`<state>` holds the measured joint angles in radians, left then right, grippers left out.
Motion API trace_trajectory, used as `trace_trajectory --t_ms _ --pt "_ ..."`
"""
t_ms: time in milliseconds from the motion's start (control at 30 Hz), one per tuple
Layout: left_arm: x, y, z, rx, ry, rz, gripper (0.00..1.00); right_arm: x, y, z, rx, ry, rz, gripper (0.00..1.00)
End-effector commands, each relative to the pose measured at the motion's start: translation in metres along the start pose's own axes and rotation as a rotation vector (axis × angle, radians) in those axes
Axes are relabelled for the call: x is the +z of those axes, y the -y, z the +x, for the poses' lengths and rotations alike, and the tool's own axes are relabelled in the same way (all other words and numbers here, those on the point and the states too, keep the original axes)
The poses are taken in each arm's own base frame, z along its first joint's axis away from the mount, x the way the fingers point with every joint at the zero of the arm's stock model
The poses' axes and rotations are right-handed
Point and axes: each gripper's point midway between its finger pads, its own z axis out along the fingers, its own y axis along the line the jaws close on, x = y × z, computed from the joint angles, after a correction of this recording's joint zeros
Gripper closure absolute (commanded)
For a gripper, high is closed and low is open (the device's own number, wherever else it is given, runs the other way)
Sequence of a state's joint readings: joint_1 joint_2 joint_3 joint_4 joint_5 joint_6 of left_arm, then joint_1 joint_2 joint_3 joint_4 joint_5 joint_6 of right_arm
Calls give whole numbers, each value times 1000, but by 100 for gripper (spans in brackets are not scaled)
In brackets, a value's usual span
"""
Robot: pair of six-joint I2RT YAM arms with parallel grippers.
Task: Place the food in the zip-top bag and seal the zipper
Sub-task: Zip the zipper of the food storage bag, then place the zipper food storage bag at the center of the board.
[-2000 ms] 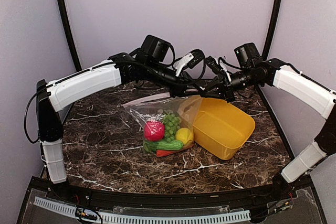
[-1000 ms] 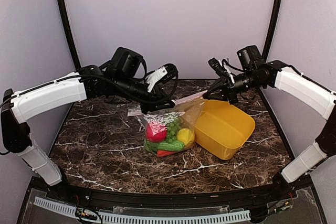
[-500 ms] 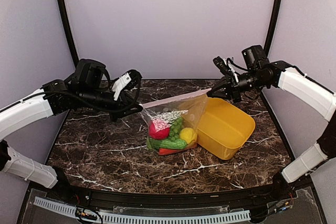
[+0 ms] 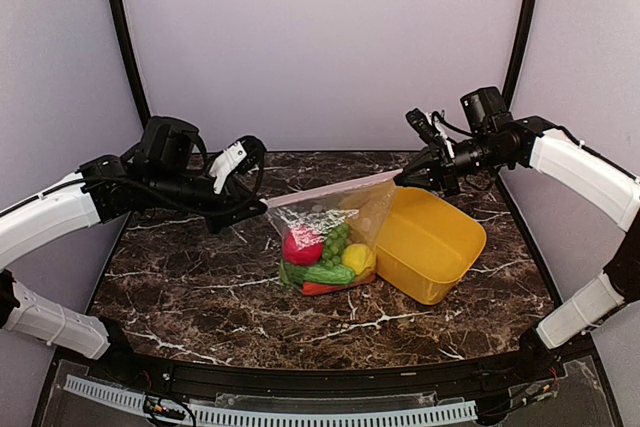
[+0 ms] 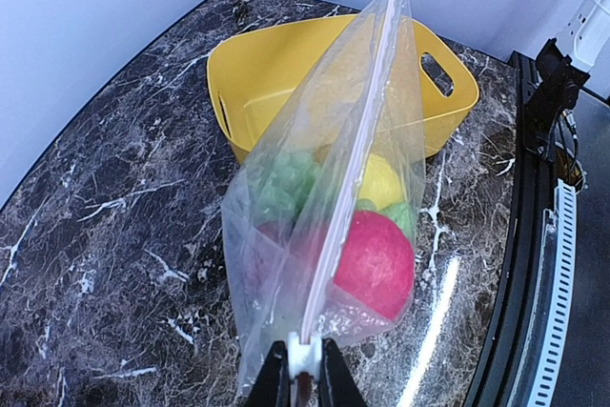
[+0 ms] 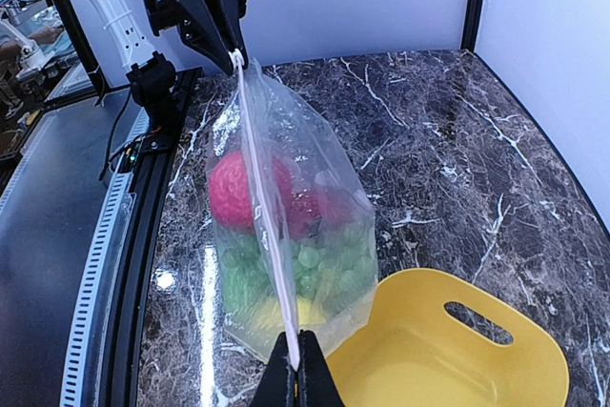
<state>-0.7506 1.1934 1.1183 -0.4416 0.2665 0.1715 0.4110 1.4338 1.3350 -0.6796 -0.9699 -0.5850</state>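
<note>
The clear zip-top bag [image 4: 325,237] hangs stretched between my two grippers, its bottom resting on the table. Inside lie the food: a red ball [image 4: 303,246], green grapes [image 4: 334,239], a yellow lemon [image 4: 352,258], a green cucumber [image 4: 322,274] and an orange carrot [image 4: 318,289]. The pinkish zipper [image 4: 330,189] runs taut along the bag's mouth. My left gripper [image 5: 303,374] is shut on the white slider tab [image 5: 305,356] at the bag's left end. My right gripper [image 6: 300,369] is shut on the zipper's right end [image 6: 289,345]. In the top view the left gripper [image 4: 258,205] and right gripper [image 4: 402,179] are far apart.
An empty yellow basket [image 4: 425,242] stands tilted just right of the bag, touching it, and it also shows in the left wrist view [image 5: 286,73] and the right wrist view [image 6: 448,350]. Dark marble table [image 4: 190,277] with a black front rail [image 4: 300,382].
My left gripper has slid leftward along the zipper from the right end to the bag's left end, pulling the mouth strip taut. My right gripper shifted slightly and holds its end.
</note>
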Motion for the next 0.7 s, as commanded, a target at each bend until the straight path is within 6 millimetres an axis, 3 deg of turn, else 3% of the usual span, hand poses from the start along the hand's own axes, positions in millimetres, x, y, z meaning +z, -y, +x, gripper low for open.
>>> trace_trajectory --t_ms 0,233,500,567,633,667 --pt "-11 -16 35 -42 -116 -86 99 -15 12 -3 -20 8 72 100" --pt "-13 -21 26 -13 -79 -111 97 -13 16 -5 -18 14 71 100" --pt "-6 -46 5 27 -51 -162 97 -5 33 -13 11 20 51 100" --pt "-4 -48 1 28 -33 -166 91 -4 35 -13 10 21 49 100" --pt "0 -51 -5 17 -7 -172 75 -2 37 -13 17 23 43 100" --pt "4 -53 -10 14 8 -177 63 -1 39 -14 27 24 39 95"
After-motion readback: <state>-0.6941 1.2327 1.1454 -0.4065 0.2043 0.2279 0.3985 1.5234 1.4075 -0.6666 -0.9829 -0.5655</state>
